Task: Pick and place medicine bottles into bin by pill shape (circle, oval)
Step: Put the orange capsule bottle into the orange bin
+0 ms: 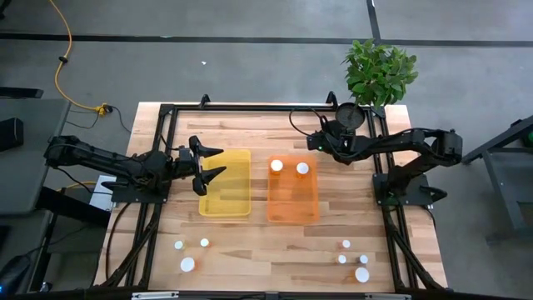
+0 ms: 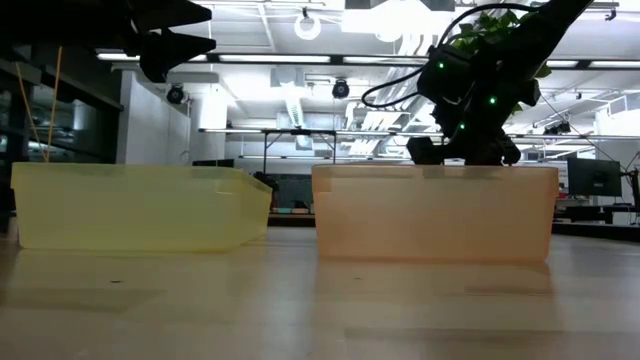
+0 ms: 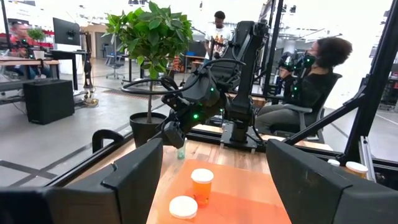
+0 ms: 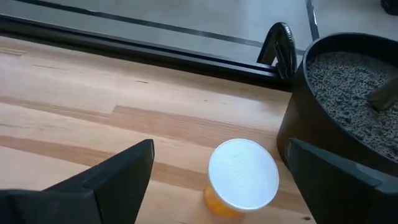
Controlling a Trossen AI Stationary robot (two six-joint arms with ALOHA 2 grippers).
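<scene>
Your right gripper [image 1: 315, 142] sits right of centre in the upper half of the high view, above the orange bin's [image 1: 292, 204] top edge, beside the black plant pot [image 4: 348, 106]. In the right wrist view its fingers stand wide apart, gripping nothing, with a white-capped amber bottle [image 4: 241, 178] upright on the wood between them, apparently untouched, though contact is hard to judge. Your left gripper [image 1: 215, 162] hovers at the yellow bin's [image 1: 226, 204] upper left corner, jaws spread and empty. Two bottles [image 1: 289, 167] stand at the orange bin's top end. Loose bottles wait along the bottom of the frame: three at lower left [image 1: 188, 263], four at lower right [image 1: 361, 273].
</scene>
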